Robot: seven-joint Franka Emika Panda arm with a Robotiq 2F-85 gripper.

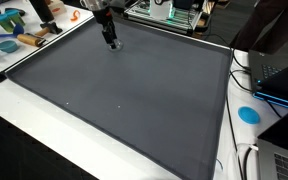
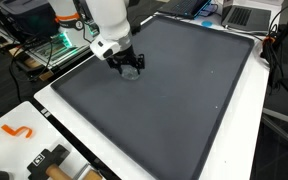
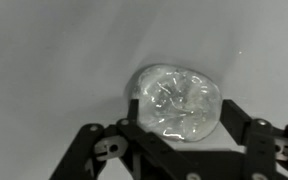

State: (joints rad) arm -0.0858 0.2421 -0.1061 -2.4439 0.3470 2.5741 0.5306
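Hovering low over the grey mat (image 1: 124, 100), the gripper (image 3: 179, 118) is straddling a rounded clear, glossy lump (image 3: 174, 95); jaws are standing spread either side, not clamping; lump is lying on the mat near one edge; approach looking done, grip not yet made.

In an exterior view, the camera sits high, looking down across the dark grey rectangular mat (image 1: 124, 100), with the black two-fingered gripper (image 1: 111, 42) far off at 12 o'clock. In an exterior view from another side, nearer, the gripper (image 2: 130, 66) is at 11 o'clock. Both share the mat (image 2: 174, 100). The wrist view looks straight down, very close, with the gripper (image 3: 179, 120) entering from 6 o'clock.
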